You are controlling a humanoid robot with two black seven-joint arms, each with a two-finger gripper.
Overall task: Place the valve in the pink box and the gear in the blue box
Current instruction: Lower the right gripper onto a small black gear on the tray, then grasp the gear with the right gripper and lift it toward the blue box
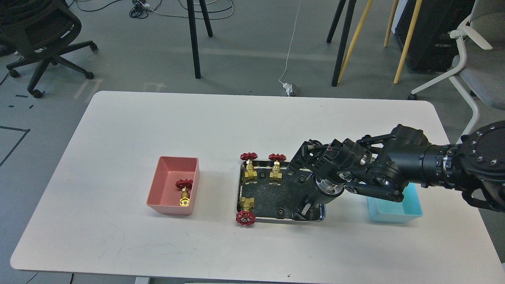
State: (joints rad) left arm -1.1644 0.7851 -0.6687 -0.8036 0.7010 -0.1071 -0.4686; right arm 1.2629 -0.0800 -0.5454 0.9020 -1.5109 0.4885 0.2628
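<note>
One valve lies in the pink box at the left. Three more valves lie in the steel tray, the front one with its red handwheel over the rim. Small black knobs are fixed to the tray's dark floor. My right gripper points down into the tray's front right corner. Its fingers are dark against the tray, so I cannot tell whether they hold anything. The blue box stands right of the tray, partly hidden by my right arm. The left gripper is out of view.
The white table ends at a near edge just below the boxes. Chairs, tripod legs and cables stand on the floor beyond the far edge.
</note>
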